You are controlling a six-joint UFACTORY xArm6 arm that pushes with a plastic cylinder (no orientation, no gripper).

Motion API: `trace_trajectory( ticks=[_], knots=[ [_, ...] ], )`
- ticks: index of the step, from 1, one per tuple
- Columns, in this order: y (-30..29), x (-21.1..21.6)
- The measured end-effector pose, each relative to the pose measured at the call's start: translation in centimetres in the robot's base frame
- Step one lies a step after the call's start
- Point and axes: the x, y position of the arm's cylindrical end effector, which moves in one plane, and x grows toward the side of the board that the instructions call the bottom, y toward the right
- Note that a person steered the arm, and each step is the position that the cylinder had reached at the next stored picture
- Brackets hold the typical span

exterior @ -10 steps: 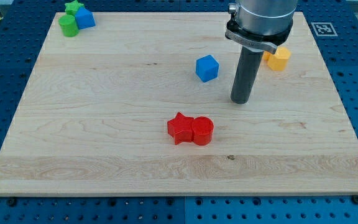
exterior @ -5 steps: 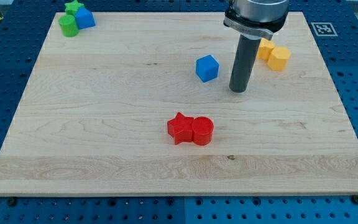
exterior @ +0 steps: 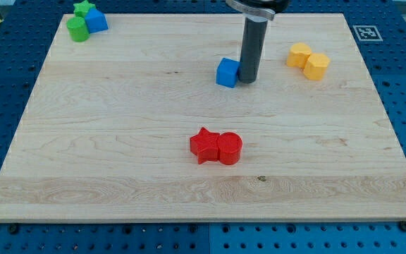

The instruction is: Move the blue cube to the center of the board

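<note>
The blue cube sits on the wooden board, above the board's middle and a little towards the view's right. My tip stands right against the cube's right side, touching it. The dark rod rises from there to the view's top edge.
A red star and a red cylinder touch each other below the cube. Two yellow blocks lie at the upper right. A green star, a green cylinder and a second blue block cluster at the top left corner.
My tip has moved up and to the view's left, from the cube's lower right to its right side. The blue cube has shifted slightly left and up.
</note>
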Motion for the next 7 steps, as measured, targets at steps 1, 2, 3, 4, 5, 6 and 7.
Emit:
trace_trajectory(
  ticks=[1,2,3,4,5,6,7],
  knots=[
    [-1.0,0.0],
    [-1.6,0.3],
    [-2.0,0.3],
    [-2.0,0.6],
    [-2.0,0.6],
    [-2.0,-0.3],
    [-2.0,-0.8]
  ],
)
